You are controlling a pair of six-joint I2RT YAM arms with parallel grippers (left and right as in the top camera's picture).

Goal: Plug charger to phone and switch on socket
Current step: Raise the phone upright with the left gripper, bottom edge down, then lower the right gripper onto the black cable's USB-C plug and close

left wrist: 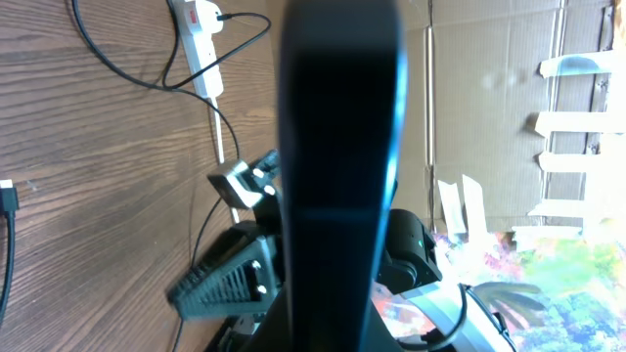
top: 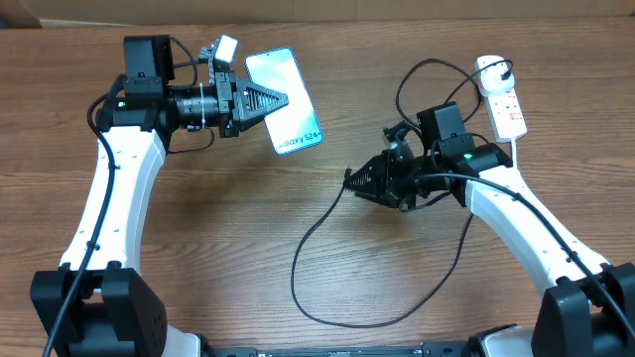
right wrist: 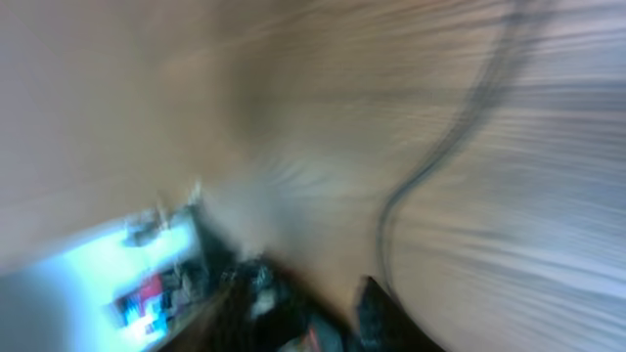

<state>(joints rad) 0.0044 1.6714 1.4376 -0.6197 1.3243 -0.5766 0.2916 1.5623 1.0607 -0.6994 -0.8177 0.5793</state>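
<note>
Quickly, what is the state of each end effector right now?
Left end effector: closed, holding the phone.
Right end effector: cannot be told; its wrist view is blurred.

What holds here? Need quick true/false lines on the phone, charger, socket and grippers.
1. The left gripper is shut on the phone. True.
2. The phone lies right beside the socket. False: the phone is at the upper left-centre of the table and the socket is at the far upper right, well apart.
3. The charger cable reaches the socket's far end. True.
4. The charger's connector is already in the phone. False: no cable reaches the phone. The black cable loops over the table's middle and right.
5. The cable passes right at the tips of the right gripper. True.
</note>
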